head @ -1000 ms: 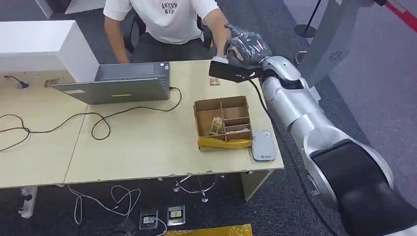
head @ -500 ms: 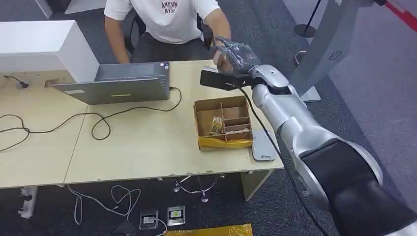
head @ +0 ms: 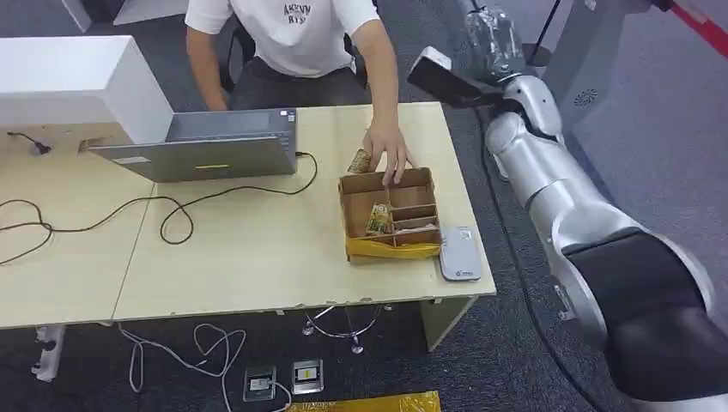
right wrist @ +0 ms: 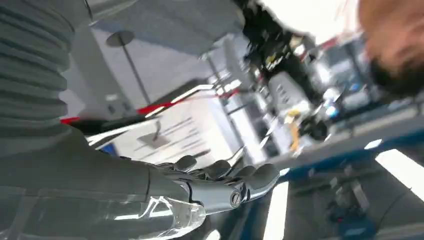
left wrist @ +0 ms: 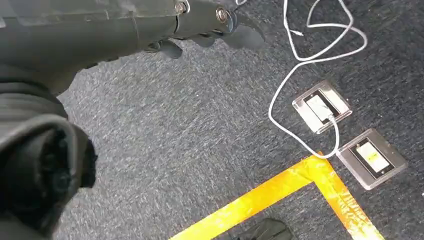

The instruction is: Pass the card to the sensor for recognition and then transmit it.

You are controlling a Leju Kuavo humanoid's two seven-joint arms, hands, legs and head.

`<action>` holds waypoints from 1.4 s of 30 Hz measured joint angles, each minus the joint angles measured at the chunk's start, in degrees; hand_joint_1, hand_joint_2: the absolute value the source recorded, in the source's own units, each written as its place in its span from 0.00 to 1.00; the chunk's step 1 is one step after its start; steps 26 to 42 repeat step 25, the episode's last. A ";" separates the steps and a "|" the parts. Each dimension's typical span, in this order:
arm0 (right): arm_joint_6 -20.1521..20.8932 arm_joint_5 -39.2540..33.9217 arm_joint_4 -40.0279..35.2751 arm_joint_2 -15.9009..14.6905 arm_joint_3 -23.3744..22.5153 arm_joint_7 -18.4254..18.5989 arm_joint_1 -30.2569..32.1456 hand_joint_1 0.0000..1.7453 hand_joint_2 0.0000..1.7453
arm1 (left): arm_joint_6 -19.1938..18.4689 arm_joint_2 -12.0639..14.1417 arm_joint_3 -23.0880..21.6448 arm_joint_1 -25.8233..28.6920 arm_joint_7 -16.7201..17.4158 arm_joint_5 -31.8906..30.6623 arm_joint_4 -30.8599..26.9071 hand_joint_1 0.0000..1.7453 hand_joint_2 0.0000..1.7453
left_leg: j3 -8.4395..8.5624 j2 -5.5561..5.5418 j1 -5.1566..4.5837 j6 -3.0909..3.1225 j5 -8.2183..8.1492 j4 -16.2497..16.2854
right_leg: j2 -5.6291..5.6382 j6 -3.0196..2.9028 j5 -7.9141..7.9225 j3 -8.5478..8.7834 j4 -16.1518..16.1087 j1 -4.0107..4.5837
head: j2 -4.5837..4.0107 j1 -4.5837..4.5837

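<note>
- Since half a second ago the right hand has swung up and away from the table's far edge. It now stands high beyond the table's right side. The person's hand has come down to the far rim of the cardboard box.
- A small tan piece, which I take to be the card, lies on the table just beside that person's hand and just outside the box's far wall. It is too small to tell which way its face points. Its long axis seems to slant across the table rather than square with the box.
- My reading is that the card has been handed over and the person is putting it away, which would explain the arm lifting clear.
- In its wrist view the right hand's fingers lie loosely extended side by side, and nothing shows between them.
- The grey sensor lies flat against the box's right side, near the table's front edge, within reach of the right arm.
- Another printed card-like piece stands in a left compartment of the box.
- The left hand hangs over the carpet with its fingers lightly curled and holding nothing, taking no part here.
- Further out, a laptop sits before the person, its cable looping over the tabletop.
</note>
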 joint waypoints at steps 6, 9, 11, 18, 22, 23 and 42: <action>-5.34 -6.74 -0.02 -10.07 -5.89 0.68 2.27 0.00 1.00 | 1.49 -0.17 1.01 2.06 -0.46 1.84 0.00 0.00 0.00 | -0.04 -0.04 -0.01 0.06 -0.09 0.05 | -0.06 0.04 0.02 0.09 -0.10 -0.01 | 0.00 0.00; -6.74 -9.90 0.04 -14.64 -9.20 2.51 5.13 0.00 1.00 | 2.29 -0.37 1.92 2.51 -0.61 2.80 0.00 0.00 0.00 | -0.01 0.01 0.00 0.10 -0.14 0.06 | -0.04 0.05 0.02 0.11 -0.13 0.00 | 0.00 0.02; -7.48 -11.55 0.18 -17.19 -11.16 3.46 7.70 0.00 1.00 | 2.67 -0.48 2.28 3.00 -0.74 3.19 0.00 0.00 0.00 | -0.04 -0.03 0.01 0.14 -0.17 0.05 | -0.07 0.06 0.01 0.11 -0.13 0.00 | 0.00 0.00; -7.24 -14.56 1.33 -23.31 -16.99 8.39 19.57 0.00 1.00 | 2.54 -0.92 3.85 3.51 -0.31 4.37 0.00 0.00 0.00 | -0.10 -0.05 0.07 0.17 -0.20 0.03 | -0.10 0.06 0.00 0.10 -0.13 0.07 | 0.00 -0.02; -7.48 -15.85 2.34 -24.22 -19.55 9.51 25.59 0.00 1.00 | 2.16 -0.98 4.40 3.59 0.28 4.61 0.02 0.00 0.00 | -0.09 0.08 0.07 0.17 -0.21 0.02 | -0.03 0.06 0.00 0.04 -0.12 0.06 | 0.00 -0.04; -7.50 -15.89 2.56 -24.51 -19.98 10.17 27.01 0.00 1.00 | 2.12 -1.01 4.66 3.59 0.50 4.70 0.02 0.00 0.00 | -0.10 0.07 0.07 0.18 -0.21 0.02 | -0.04 0.05 0.00 0.06 -0.12 0.07 | 0.00 -0.02; -7.70 -16.22 3.13 -24.73 -21.05 11.91 29.93 0.00 1.00 | 1.84 -1.05 4.81 3.60 0.74 4.87 0.02 0.00 0.00 | -0.08 0.06 0.09 0.18 -0.21 0.02 | -0.05 0.04 -0.02 0.08 -0.13 0.09 | 0.00 -0.02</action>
